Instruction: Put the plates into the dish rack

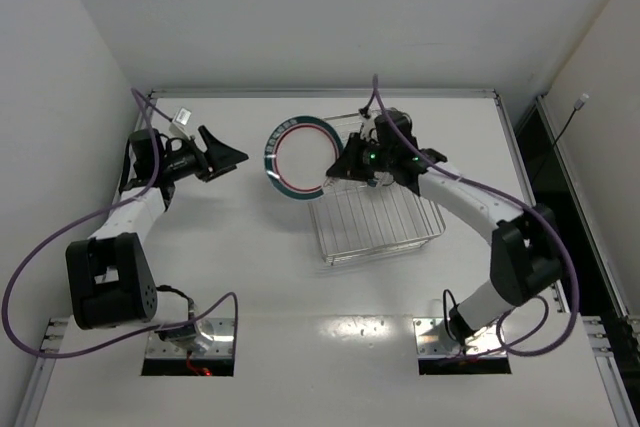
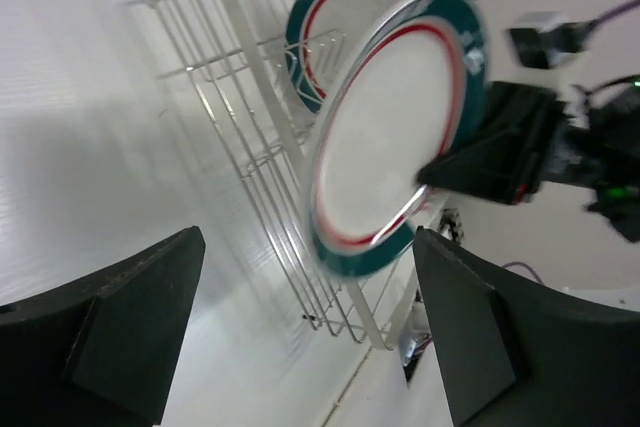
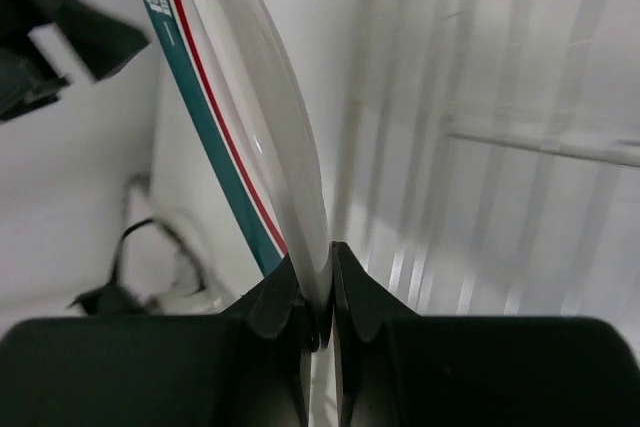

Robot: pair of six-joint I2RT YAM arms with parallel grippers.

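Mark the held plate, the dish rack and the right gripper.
held plate (image 2: 390,137): left wrist view, white face.
dish rack (image 1: 380,227): top external view, wire floor.
right gripper (image 3: 318,282): right wrist view, between fingertips.

I count two green-rimmed plates, a front plate (image 2: 395,137) and a back plate (image 2: 340,7); one dish rack (image 1: 378,222); two grippers, the left gripper (image 1: 232,158) and the right gripper (image 3: 318,265).

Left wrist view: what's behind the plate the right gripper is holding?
A second green-rimmed plate stands behind the held plate, at the dish rack. Much of it is covered, so how it sits between the tines cannot be seen.
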